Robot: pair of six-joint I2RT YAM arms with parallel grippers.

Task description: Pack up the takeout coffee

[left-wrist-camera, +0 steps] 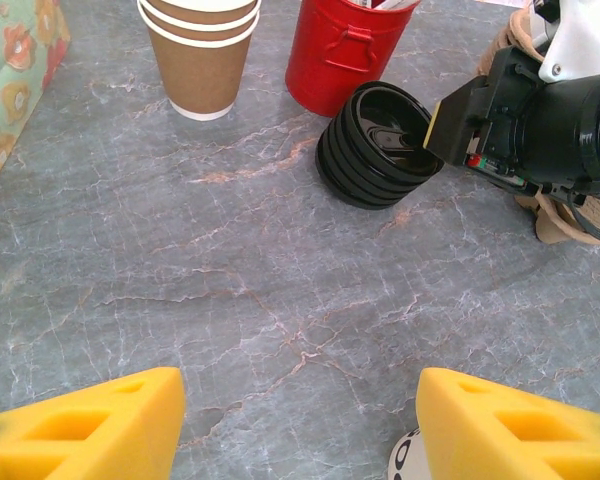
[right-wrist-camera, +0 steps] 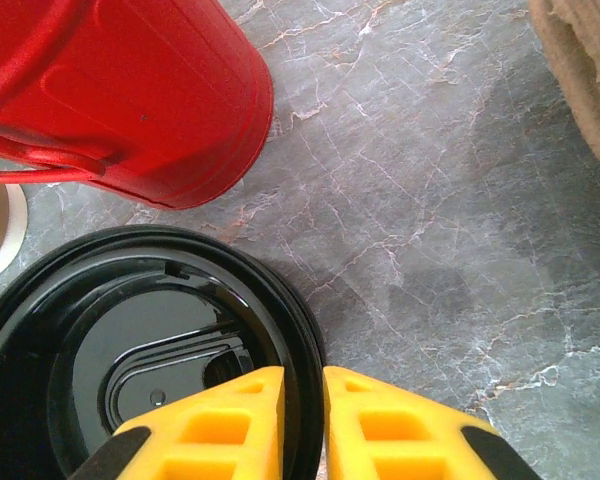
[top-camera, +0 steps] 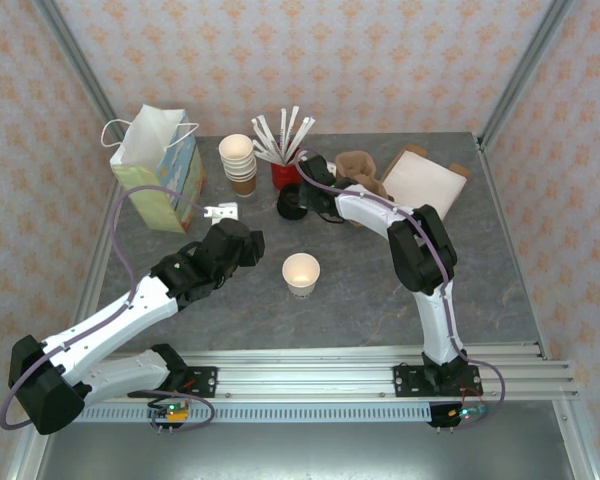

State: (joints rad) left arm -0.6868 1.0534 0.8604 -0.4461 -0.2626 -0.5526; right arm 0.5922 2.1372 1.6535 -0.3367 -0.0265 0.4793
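Observation:
The takeout coffee cup, small and cream-white, stands lidless in the middle of the table. A stack of black lids lies tilted beside the red bucket. My right gripper reaches over it, its yellow fingers still slightly apart around the rim of the top black lid, one inside and one outside. My left gripper hovers open over bare table left of the cup, holding nothing.
A floral paper bag stands at the back left. A stack of lidless cups sits beside the bucket of white sticks. Brown cardboard pieces and flat bags lie back right.

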